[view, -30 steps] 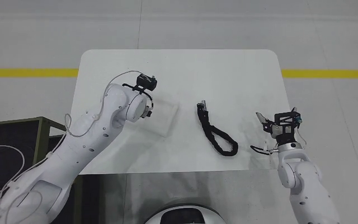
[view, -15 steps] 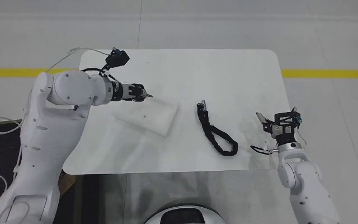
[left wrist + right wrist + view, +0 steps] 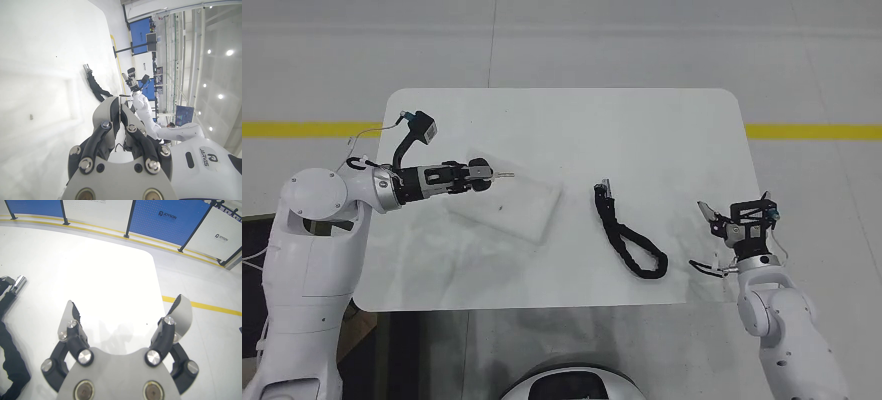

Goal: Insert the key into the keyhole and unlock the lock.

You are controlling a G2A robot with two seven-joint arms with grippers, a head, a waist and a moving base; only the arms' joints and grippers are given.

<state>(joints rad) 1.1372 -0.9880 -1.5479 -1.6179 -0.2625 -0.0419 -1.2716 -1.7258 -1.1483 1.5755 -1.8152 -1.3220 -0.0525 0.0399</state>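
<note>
Key (image 3: pixel 504 175) sits clenched in the left gripper (image 3: pixel 487 173) near a white pad (image 3: pixel 527 210), at the lock's (image 3: pixel 627 235) ten o'clock; the right gripper (image 3: pixel 707 238) gapes, released, at its three o'clock.

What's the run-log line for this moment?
left pincer: shut on key, near white pad | right pincer: open, apart from cable lock | key: not yet inserted
</note>
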